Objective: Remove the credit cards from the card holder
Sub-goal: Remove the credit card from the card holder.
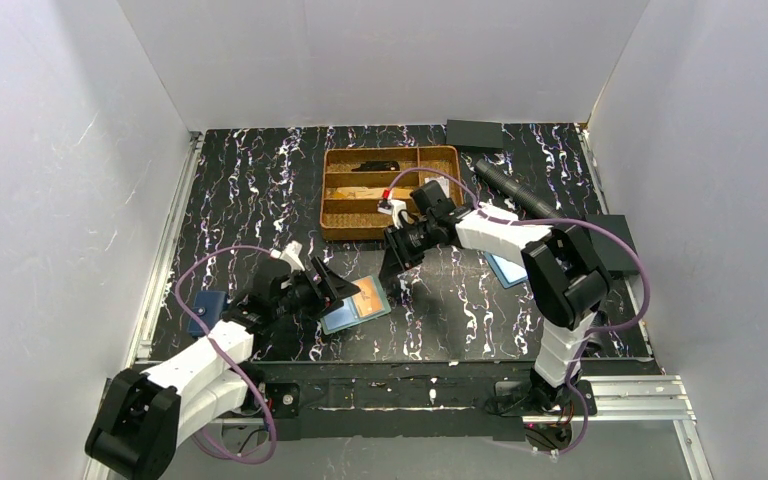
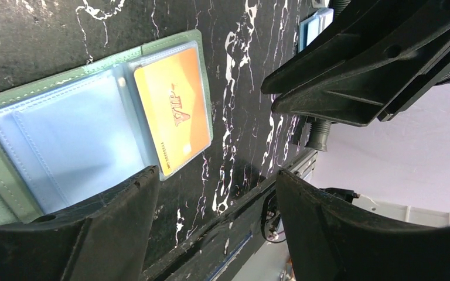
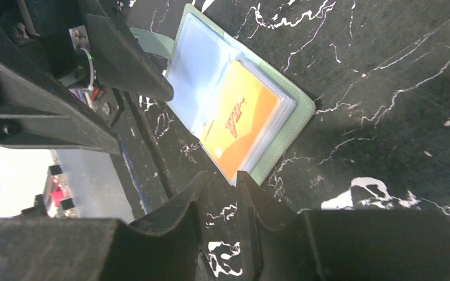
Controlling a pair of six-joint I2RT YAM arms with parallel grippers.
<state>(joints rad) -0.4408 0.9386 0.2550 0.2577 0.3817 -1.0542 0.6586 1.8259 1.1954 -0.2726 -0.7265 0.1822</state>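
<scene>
The teal-green card holder [image 1: 345, 318] [image 2: 164, 44] [image 3: 290, 146] lies open and flat near the table's front. An orange-gold credit card [image 1: 368, 293] [image 2: 173, 111] [image 3: 240, 126] sits inside its right clear pocket. The left clear pocket [image 2: 76, 134] looks empty. My left gripper [image 1: 332, 285] [image 2: 217, 181] is open wide, with one finger over the holder's left panel. My right gripper [image 1: 392, 275] [image 3: 222, 177] hovers at the holder's right corner. Its jaws stand narrow with a gap showing bare table, and the pocket's corner sits at one fingertip [image 3: 243, 175].
A blue card [image 1: 508, 268] [image 2: 315, 26] holder lies on the table beside the right arm. A blue holder [image 1: 205, 308] rests at front left. A brown divided tray [image 1: 332, 190] stands behind, with a black tube [image 1: 515, 190] and black boxes [image 1: 473, 133] toward the back right.
</scene>
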